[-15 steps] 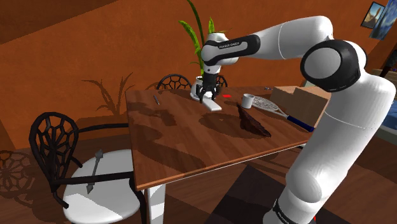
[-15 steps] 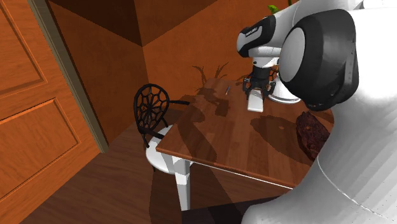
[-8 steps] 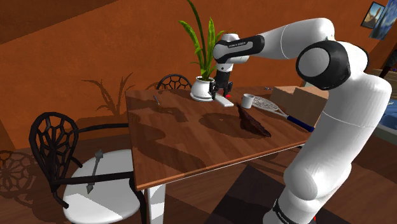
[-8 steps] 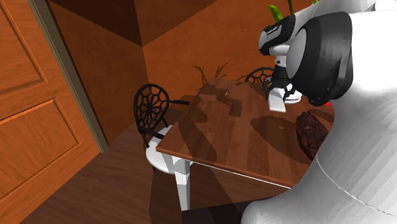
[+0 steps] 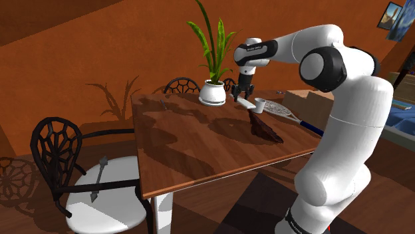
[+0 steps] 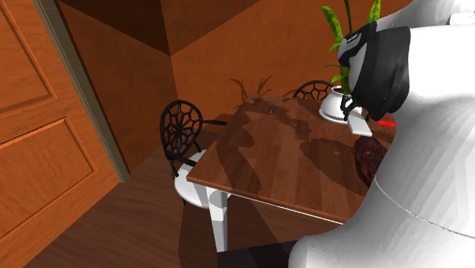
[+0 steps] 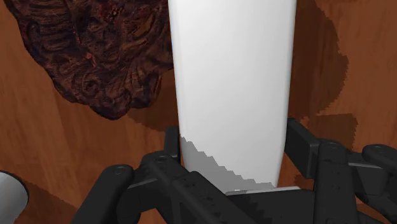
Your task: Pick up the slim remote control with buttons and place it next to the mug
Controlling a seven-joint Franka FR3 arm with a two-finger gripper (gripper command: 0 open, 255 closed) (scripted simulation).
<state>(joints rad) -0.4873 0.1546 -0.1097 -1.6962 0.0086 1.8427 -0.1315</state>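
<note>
Remote (image 5: 247,102) in transit, drawn plain white with no buttons visible. The gripper (image 5: 242,93) is clamped on one end of it, a finger against each long edge, as the wrist view makes plain. The remote hangs above the table (image 5: 186,153) in the upper centre-right of the shoulder view, just beside the mug (image 5: 259,104) and between it and the plant pot (image 5: 213,94). Whether it touches the mug cannot be told.

Long axis: in the wrist view it runs straight out from the fingers, passing beside the dark brown lump (image 7: 95,57) on the wood beneath. In the shoulder view the axis is slanted, with the free end lower and toward the frame's right, at the mug. In the second exterior view the free end points to the lower right.

Step in hand, as judged: set-down beside the mug. To do it well, the slant should probably be flattened first, so that the underside meets the tabletop along its whole length; a tilted release would let the free end drop. The landing spot should be bare wood, clear of the mug, the lump and the racket (image 5: 287,112). The fingers should part only once the remote rests, then rise straight up so as not to drag it.
</note>
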